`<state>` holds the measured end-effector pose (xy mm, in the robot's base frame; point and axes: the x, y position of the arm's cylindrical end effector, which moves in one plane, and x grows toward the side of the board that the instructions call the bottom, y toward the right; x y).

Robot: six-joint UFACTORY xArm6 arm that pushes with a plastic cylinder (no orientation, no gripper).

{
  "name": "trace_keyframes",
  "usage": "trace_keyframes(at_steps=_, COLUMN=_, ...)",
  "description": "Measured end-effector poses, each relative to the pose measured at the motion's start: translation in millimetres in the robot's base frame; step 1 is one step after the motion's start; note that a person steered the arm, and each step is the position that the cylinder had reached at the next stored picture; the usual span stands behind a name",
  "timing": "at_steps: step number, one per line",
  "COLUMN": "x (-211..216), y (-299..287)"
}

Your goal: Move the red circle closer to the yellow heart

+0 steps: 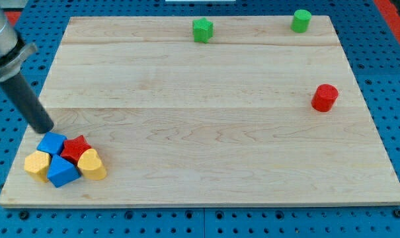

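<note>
The red circle, a small red cylindrical block, sits at the wooden board's three o'clock edge, well apart from the yellow heart-shaped block at eight o'clock. You've no claw, only my tip, holding nothing, just beside the blue block. Judging by this, the approach isn't begun: swing round beyond the circle and push toward eight o'clock. The cluster's overlapping shapes are easy to read.

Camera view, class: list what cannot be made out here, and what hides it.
- Arm above my tip: cut off by the view's top-left edge.
</note>
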<state>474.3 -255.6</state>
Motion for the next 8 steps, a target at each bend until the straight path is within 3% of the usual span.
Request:
trace_keyframes(at_steps=2, x=-57.8, y=132.7)
trace_keyframes(at_steps=4, x=-124.6, y=174.0)
trace_keyframes(at_steps=6, x=-152.7, y=219.6)
trace_keyframes(at_steps=8, x=-159.9, y=358.9)
